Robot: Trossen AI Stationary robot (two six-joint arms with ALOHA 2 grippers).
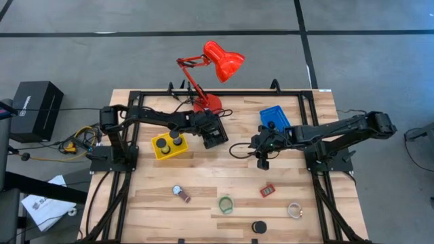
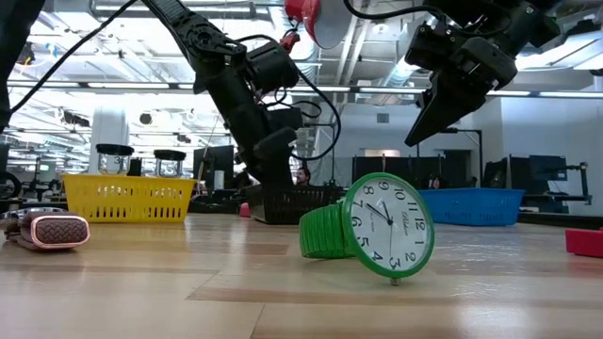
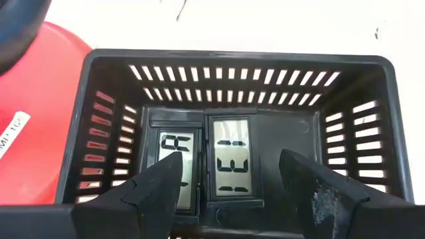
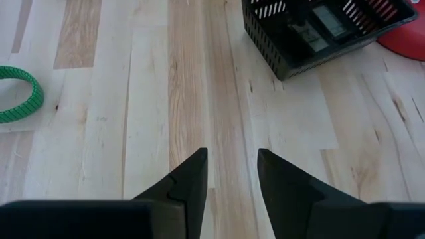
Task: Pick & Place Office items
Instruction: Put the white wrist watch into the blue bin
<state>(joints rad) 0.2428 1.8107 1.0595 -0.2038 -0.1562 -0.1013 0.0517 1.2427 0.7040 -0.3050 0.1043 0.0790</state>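
Black mesh tray [image 3: 345, 86] holds two display pieces [image 3: 229, 159] under the spread left claw [image 3: 232, 192].

green watch [image 2: 381, 230]: dial nos. 1–12 | LCD clocks [image 3: 229, 158]: segments, unreadable

On my feed I saw a pale striped wooden surface [image 1: 203, 183], a red lamp [image 1: 220, 61], yellow [image 1: 163, 150], blue [image 1: 274, 115] and black slotted [image 3: 372, 133] trays, a green watch [image 2: 377, 231] with a white dial, and two grey-screened black clocks [image 3: 229, 159].
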